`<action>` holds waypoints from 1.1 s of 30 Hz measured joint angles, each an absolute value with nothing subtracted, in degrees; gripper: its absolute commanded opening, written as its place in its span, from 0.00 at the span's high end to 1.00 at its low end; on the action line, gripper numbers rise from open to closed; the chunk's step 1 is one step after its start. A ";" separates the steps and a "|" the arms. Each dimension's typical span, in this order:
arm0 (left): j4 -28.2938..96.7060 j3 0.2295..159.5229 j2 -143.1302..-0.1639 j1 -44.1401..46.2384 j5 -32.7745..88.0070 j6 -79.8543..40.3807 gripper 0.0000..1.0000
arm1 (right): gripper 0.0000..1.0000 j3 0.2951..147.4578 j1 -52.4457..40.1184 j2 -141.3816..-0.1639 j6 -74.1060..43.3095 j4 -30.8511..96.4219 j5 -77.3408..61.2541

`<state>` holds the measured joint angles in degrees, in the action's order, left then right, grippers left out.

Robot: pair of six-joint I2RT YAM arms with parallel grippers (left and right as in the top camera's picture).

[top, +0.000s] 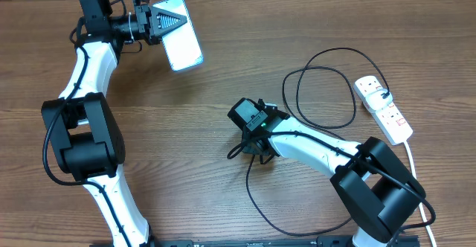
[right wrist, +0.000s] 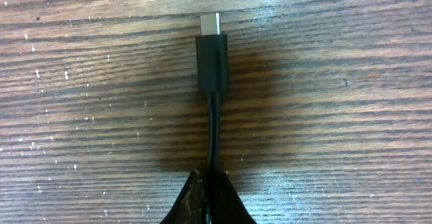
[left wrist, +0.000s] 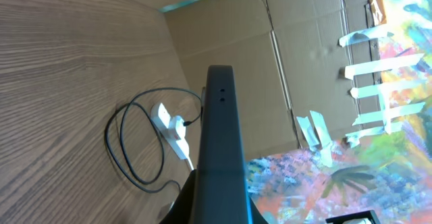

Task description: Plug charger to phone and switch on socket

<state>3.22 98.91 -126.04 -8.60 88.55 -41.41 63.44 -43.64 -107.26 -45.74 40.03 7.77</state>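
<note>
My left gripper (top: 165, 22) is shut on the phone (top: 183, 45) and holds it tilted above the table at the far left, its light screen facing up. In the left wrist view the phone (left wrist: 220, 129) shows edge-on as a dark bar between my fingers (left wrist: 219, 207). My right gripper (top: 253, 147) is low over the table's middle, shut on the charger's black cable just behind the connector tip (right wrist: 212, 55), which lies on the wood pointing away from the fingers (right wrist: 210, 198). The cable loops (top: 327, 91) run to the white socket strip (top: 384, 110) at the right.
The socket strip (left wrist: 171, 125) and cable loop (left wrist: 128, 150) also show in the left wrist view. A white cord (top: 418, 180) runs from the strip toward the front right. Cardboard walls (left wrist: 270, 69) stand behind the table.
</note>
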 measured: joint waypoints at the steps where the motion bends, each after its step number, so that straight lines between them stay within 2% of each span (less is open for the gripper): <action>1: 3.25 98.91 -126.04 -8.62 88.58 -41.60 0.96 | 0.96 63.44 -43.62 -107.26 -45.17 40.05 7.68; 10: 3.31 98.91 -126.04 -8.34 88.58 -45.12 0.96 | 0.96 63.13 -42.96 -104.99 -36.91 41.36 -2.50; 19: 3.33 98.91 -126.04 -3.88 88.55 -46.41 0.96 | 0.96 63.00 -42.96 -88.62 -28.12 32.45 -17.93; 26: 3.14 98.91 -126.04 0.75 88.58 -46.54 0.96 | 0.96 63.00 -42.30 -89.27 -26.74 28.18 -23.73; 33: 3.14 98.91 -126.04 1.48 88.58 -46.54 0.96 | 0.96 63.00 -36.58 -89.32 -26.68 24.47 -28.95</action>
<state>3.14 98.91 -126.04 1.48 88.58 -46.54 63.00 -36.58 -89.32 -26.68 24.47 -28.95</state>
